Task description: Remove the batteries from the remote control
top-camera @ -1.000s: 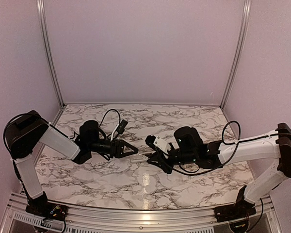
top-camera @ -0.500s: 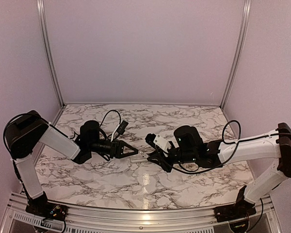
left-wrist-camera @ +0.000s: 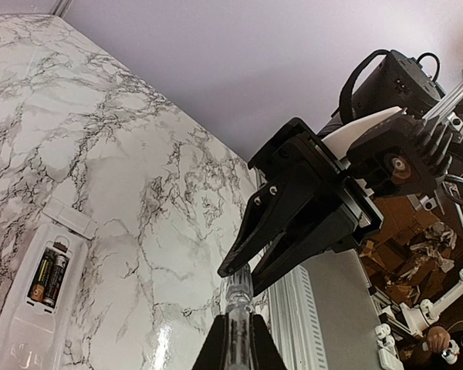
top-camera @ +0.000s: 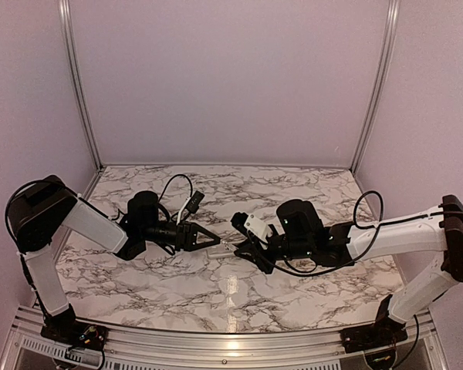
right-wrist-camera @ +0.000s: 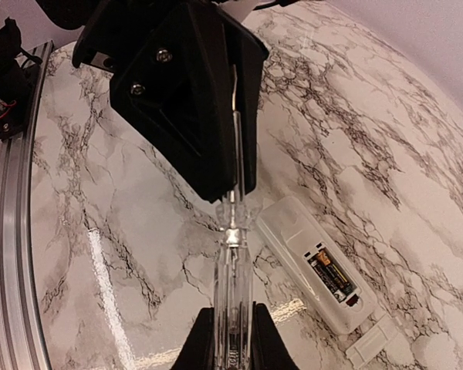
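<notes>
The white remote control (right-wrist-camera: 293, 231) lies back-up on the marble, its compartment open with the two dark batteries (right-wrist-camera: 333, 274) side by side inside. It also shows in the left wrist view (left-wrist-camera: 27, 327), with the batteries (left-wrist-camera: 48, 277). Just above it, my left gripper (top-camera: 213, 240) and right gripper (top-camera: 238, 248) meet tip to tip. A clear-handled pen-like rod (right-wrist-camera: 233, 293) spans them. My right gripper (right-wrist-camera: 233, 312) is shut on its handle. The thin shaft runs up between my left fingers (right-wrist-camera: 185, 100). My left gripper (left-wrist-camera: 238, 320) is shut on the rod too. In the top view the remote is partly hidden.
The small white cover piece (right-wrist-camera: 376, 341) lies on the table just past the remote's battery end, also in the left wrist view (left-wrist-camera: 68, 217). An aluminium rail (right-wrist-camera: 15, 193) runs along the near table edge. Frame posts (top-camera: 77, 85) stand at the back corners.
My right gripper has barely moved. The left arm has barely moved. The remote has stayed in place.
</notes>
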Robot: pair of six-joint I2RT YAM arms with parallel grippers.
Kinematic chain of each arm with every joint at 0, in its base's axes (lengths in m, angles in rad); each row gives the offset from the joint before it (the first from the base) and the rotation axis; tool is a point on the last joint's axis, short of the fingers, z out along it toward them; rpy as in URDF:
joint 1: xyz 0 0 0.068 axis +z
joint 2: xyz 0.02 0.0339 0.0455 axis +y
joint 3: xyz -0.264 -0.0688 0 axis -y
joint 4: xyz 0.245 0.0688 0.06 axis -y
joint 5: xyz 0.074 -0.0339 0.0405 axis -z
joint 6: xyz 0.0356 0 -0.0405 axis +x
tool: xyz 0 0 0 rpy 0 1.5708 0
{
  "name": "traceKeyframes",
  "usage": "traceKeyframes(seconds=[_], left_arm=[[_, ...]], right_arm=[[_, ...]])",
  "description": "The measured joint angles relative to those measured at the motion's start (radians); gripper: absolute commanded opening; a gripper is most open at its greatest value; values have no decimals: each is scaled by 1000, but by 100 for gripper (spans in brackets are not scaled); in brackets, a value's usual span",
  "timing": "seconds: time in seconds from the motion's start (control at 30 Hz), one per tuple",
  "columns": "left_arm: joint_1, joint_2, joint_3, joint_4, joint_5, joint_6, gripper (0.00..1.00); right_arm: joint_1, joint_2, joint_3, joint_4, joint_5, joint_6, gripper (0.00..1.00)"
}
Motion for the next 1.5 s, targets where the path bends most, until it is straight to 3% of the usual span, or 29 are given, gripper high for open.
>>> traceKeyframes(seconds=[0.33,0.5,0.63,0.83,1.27,1.5], left_arm=[[0,0,0,0,1,-5,0],[0,0,0,1,-2,-4,0],[0,0,0,3,-10,-3,0],[0,0,-2,7,-27,-2,0],[4,-50,-65,59,-81,-2,0],[9,-98,-113,126,-114,-16,0]], right_arm=[[0,0,0,0,0,-1,1],[0,0,0,0,6,1,54],[0,0,0,1,17,14,75],[-15,-3,2,20,9,63,98],[-170,-115,-53,256,-152,341,98],[-186,-97,-113,424,-207,524,96]])
